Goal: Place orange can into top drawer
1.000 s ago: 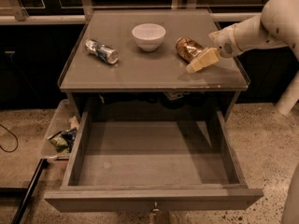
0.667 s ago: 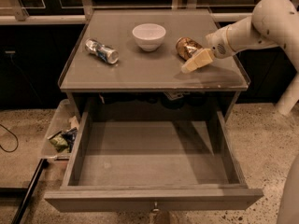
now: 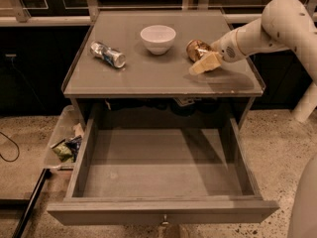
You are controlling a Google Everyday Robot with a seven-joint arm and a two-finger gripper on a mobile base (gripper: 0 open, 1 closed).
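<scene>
Nudged leftward, the jaws (clenched or released, I cannot tell) seemingly touch the orange can (image 3: 196, 48).

Arm (image 3: 257, 31) extends leftward from right, end effector (image 3: 204, 64) angled down

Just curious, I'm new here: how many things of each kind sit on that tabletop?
Cans: 2, the orange can and a silver-and-blue can.
Bowls: 1, a white bowl.
Total: 3.
The tool is beside the orange can.
</scene>
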